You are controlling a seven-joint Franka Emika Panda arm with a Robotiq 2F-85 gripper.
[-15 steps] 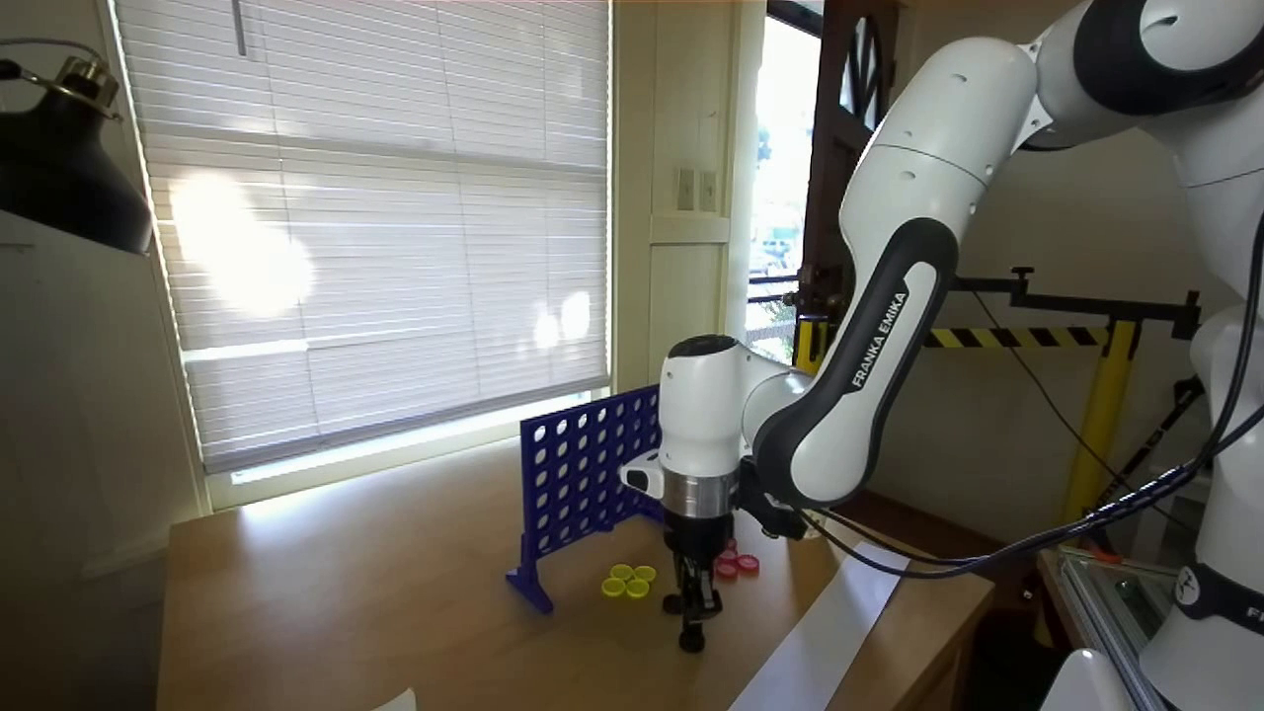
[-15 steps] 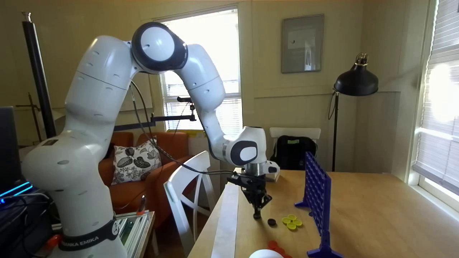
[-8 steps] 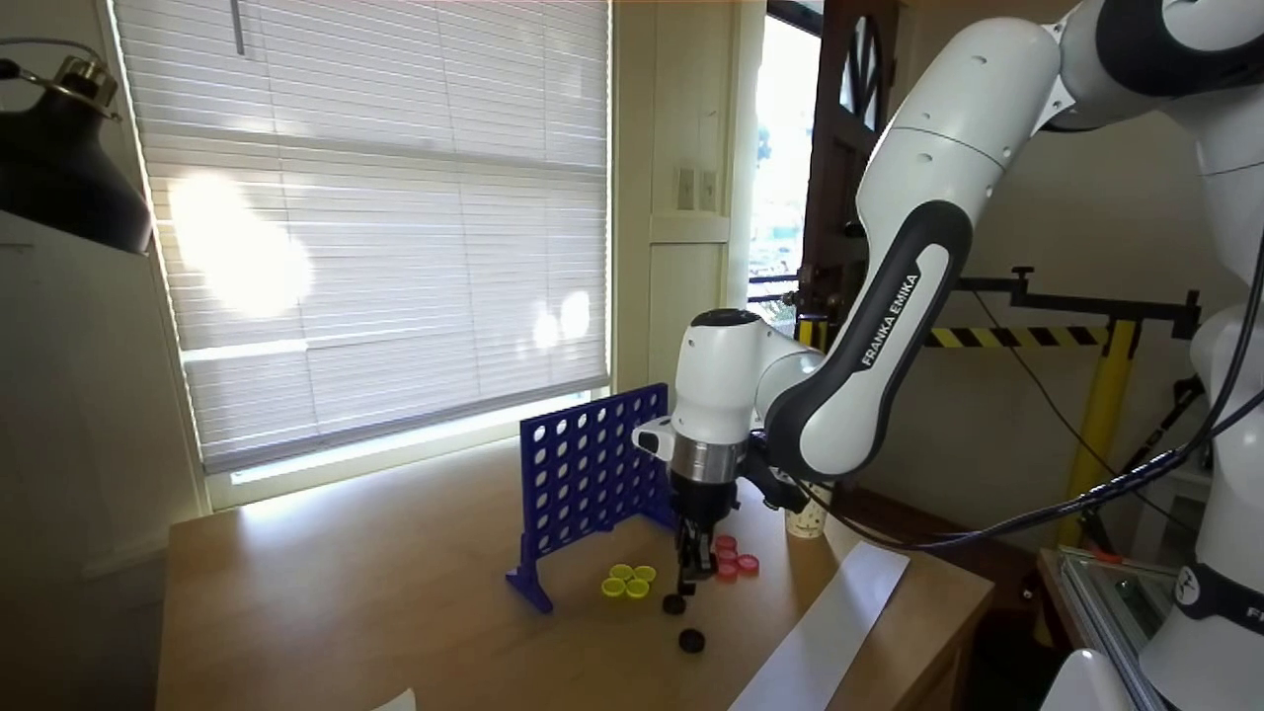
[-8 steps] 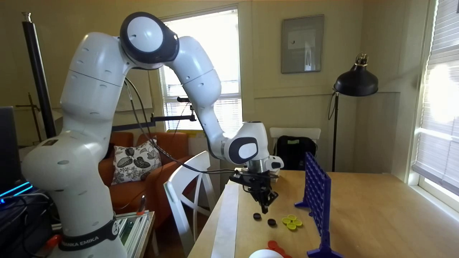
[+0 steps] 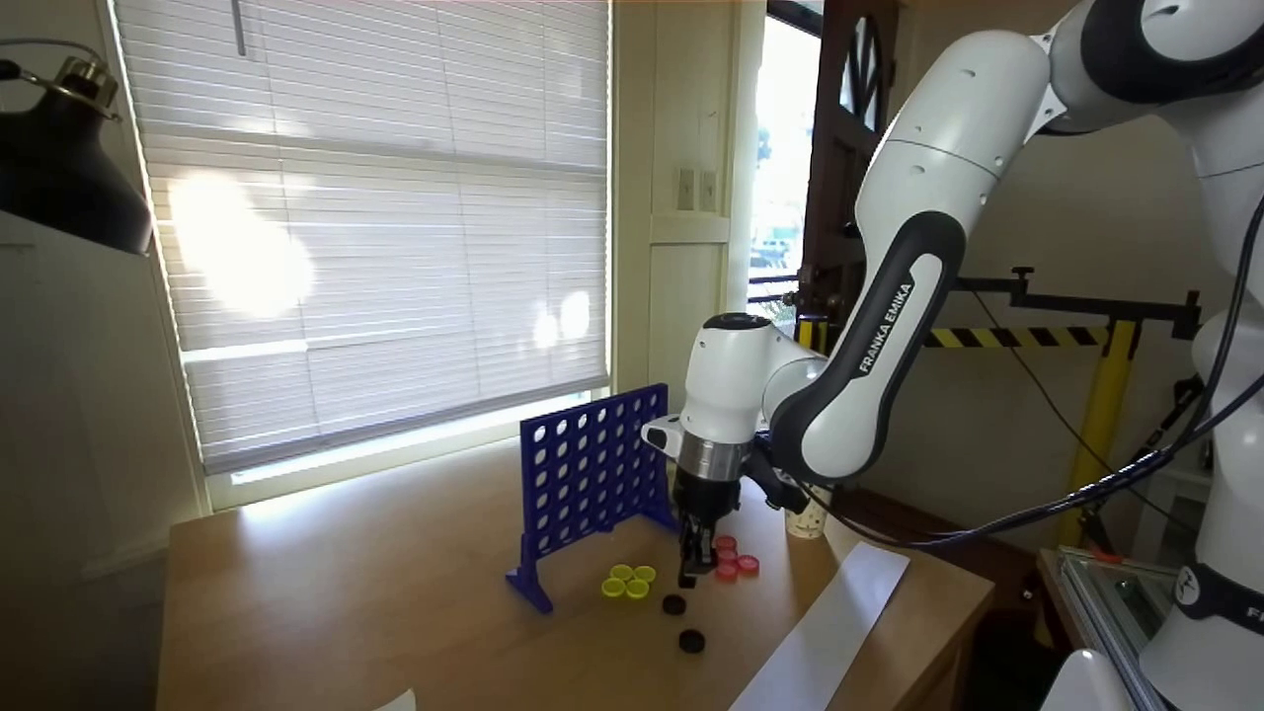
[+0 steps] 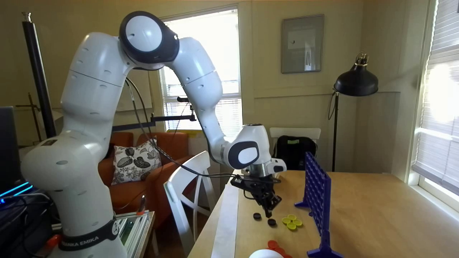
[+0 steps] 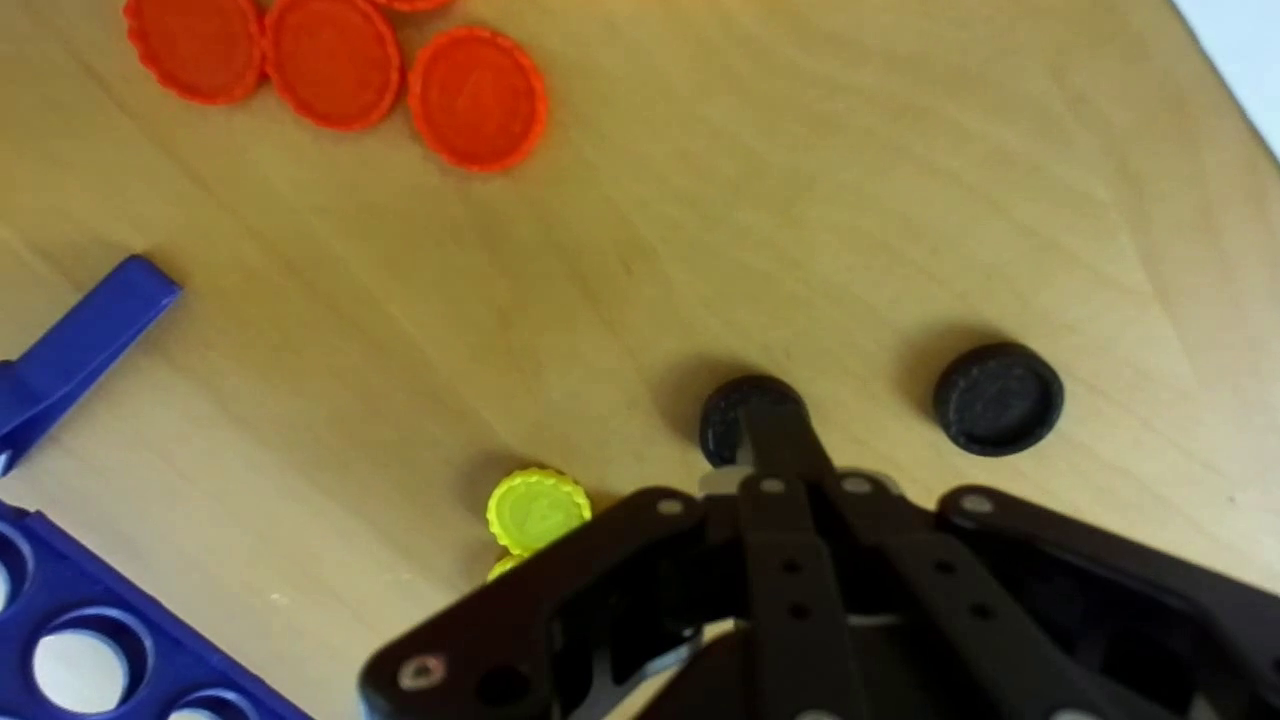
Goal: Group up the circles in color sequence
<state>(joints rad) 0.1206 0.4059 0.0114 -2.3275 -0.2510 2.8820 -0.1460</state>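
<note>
Near black disc, just below the pincer, contact uncertain; second black disc, farther off, the pair evidently not yet grouped. Yellow discs near the pincer, red discs farther away, each clustered, presumably by colour. Pincer pressed together, empty, probably for nudging.

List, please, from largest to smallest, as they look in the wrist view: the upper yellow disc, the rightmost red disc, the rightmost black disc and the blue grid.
Largest: blue grid, cut off at the edge
Next: rightmost red disc
Then: rightmost black disc
Smallest: upper yellow disc
Nearness to the camera may play a part.
</note>
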